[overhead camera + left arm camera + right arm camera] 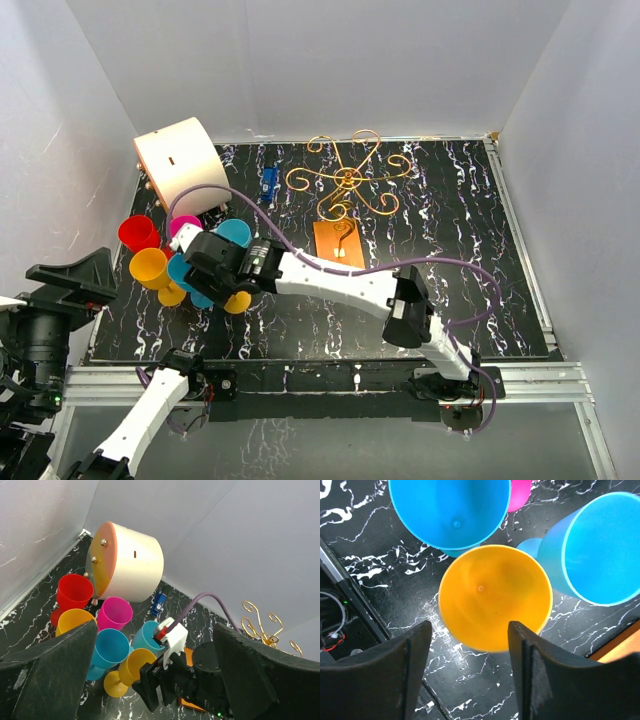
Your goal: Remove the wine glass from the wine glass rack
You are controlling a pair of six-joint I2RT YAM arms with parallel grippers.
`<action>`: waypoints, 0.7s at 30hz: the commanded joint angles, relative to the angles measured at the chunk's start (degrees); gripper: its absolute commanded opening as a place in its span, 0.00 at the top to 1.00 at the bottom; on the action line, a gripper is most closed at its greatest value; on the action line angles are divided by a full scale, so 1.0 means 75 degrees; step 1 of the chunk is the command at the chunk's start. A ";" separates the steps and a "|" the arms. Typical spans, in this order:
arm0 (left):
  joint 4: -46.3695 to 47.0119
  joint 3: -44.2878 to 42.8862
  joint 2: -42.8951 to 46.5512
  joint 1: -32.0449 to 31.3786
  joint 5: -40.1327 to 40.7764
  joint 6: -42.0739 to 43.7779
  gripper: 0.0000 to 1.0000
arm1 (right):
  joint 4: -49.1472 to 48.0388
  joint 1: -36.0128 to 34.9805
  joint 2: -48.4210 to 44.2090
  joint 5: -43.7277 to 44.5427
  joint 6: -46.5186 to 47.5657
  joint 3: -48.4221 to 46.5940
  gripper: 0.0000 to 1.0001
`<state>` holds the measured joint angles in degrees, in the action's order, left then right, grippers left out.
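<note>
Top external view: the gold wine glass rack [345,182] stands far centre on the black marbled table [470,260]. Well left of it, among other coloured glasses, is the yellow wine glass [495,597], with 2 blue glasses [450,510] just beyond. The right gripper [470,625] has its jaws apart, both fingers on the near side of the yellow bowl. The left gripper [155,626], jaws wide apart, holds nothing.

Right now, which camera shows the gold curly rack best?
The top external view: it shows the whole wine glass rack, wooden base included. The left wrist view catches only a few curls; the right wrist view perhaps a base corner.
</note>
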<state>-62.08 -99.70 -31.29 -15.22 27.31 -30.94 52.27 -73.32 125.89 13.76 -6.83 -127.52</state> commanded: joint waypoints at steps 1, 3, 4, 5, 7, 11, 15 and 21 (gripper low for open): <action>0.0250 0.0110 -0.0288 -0.0037 -0.0264 -0.0101 0.01 | -0.0165 0.0153 -0.1266 0.0315 0.0062 -0.0665 0.34; 0.0283 0.0177 -0.0344 -0.0036 -0.0368 -0.0140 0.01 | -0.0333 0.0245 -0.1691 0.0513 0.0168 -0.0574 0.29; 0.0296 0.0215 -0.0376 -0.0033 -0.0423 -0.0159 0.01 | -0.0449 0.0294 -0.1937 0.0652 0.0229 -0.0488 0.26; 0.0316 0.0268 -0.0410 -0.0039 -0.0472 -0.0169 0.01 | -0.0582 0.0358 -0.2174 0.0788 0.0300 -0.0384 0.24; 0.0356 0.0400 -0.0491 -0.0036 -0.0619 -0.0205 0.01 | -0.0884 0.0512 -0.2723 0.1160 0.0471 -0.0122 0.19; 0.0523 0.0774 -0.0638 -0.0033 -0.0933 -0.0269 0.01 | -0.1648 0.1001 -0.3997 0.1867 0.0801 0.0670 0.12; 0.0787 0.1151 -0.0856 -0.0033 -0.1341 -0.0314 0.01 | -0.2735 0.1581 -0.5399 0.2591 0.1163 0.1965 0.04; 0.1451 0.1451 -0.1631 -0.0040 -0.2075 -0.0085 0.01 | -0.4018 0.2499 -0.7480 0.3984 0.1476 0.3763 0.02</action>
<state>-56.45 -89.52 -39.40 -15.25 16.86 -33.12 31.27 -57.30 76.12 34.26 1.43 -104.75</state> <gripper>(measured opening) 0.986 0.983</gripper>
